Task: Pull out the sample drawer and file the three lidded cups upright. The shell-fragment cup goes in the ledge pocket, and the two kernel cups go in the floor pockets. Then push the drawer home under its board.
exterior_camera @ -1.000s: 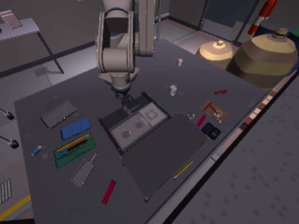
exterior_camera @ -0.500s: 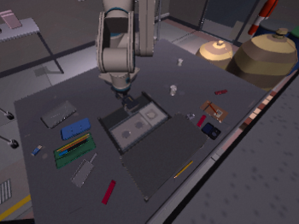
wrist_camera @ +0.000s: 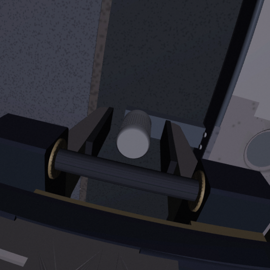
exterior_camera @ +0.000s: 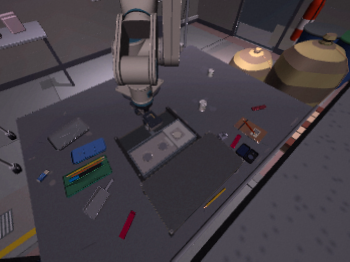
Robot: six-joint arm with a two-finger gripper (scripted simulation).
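In the middle of the dark table the sample drawer [exterior_camera: 159, 143] stands pulled out from under its board [exterior_camera: 192, 174], showing two round floor pockets and a raised ledge pocket [exterior_camera: 176, 132]. My gripper [exterior_camera: 149, 116] is at the drawer's far end and is open, holding nothing; the wrist camera shows the drawer's grey knob [wrist_camera: 134, 137] between the fingers [wrist_camera: 137, 141]. Two small lidded cups stand on the table beyond the drawer: one near it [exterior_camera: 202, 105] and one farther back [exterior_camera: 211, 72]. Their contents are too small to tell.
The table's right edge [exterior_camera: 280, 157] runs close past the board. Left of the drawer lie a blue case [exterior_camera: 88, 150], a green pencil tray [exterior_camera: 87, 174], a grey plate [exterior_camera: 68, 133] and a red strip [exterior_camera: 127, 224]. Right lie a brown card [exterior_camera: 250, 129] and a dark pad [exterior_camera: 247, 152].
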